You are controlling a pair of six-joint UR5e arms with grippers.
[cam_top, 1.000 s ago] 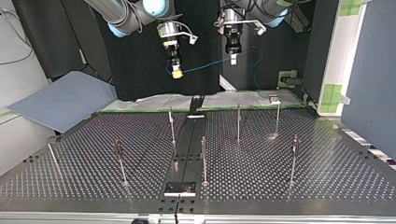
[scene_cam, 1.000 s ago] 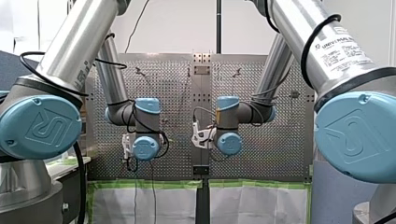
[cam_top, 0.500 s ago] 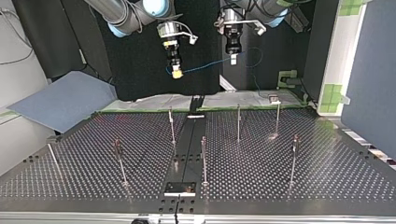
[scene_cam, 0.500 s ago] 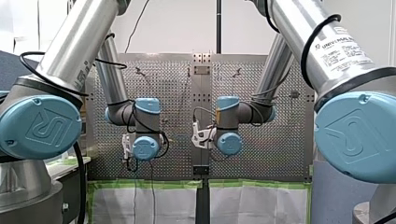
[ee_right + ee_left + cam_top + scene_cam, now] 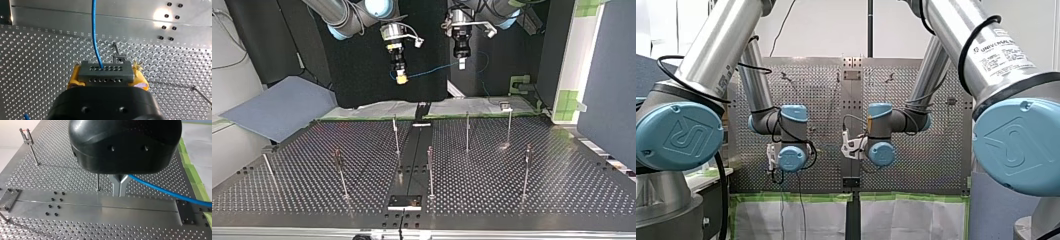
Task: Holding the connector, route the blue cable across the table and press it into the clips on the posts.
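Observation:
Both grippers hang high above the perforated table (image 5: 532, 205) at the top view's far side. My right gripper (image 5: 401, 76) is shut, its yellow pads (image 5: 74, 78) clamping a dark grey connector (image 5: 106, 72). A thin blue cable (image 5: 432, 72) leaves the connector and runs to my left gripper (image 5: 462, 63). My left gripper (image 5: 120, 193) has its metal fingers shut on the blue cable (image 5: 162, 191), which trails away beside it. Past it the cable loops and drops to the table's far edge. Several thin posts with clips (image 5: 467, 131) stand on the table. In the front view the wrists hide both grippers.
A dark centre rail (image 5: 412, 160) splits the table, with a small plate (image 5: 404, 201) at its near end. A grey-blue sheet (image 5: 277, 107) lies off the top view's left. A clipped post (image 5: 117, 57) stands below the connector. Another post (image 5: 97, 182) rises below my left gripper.
The cable's loop beside my left gripper looks the same. Both arms hold their places.

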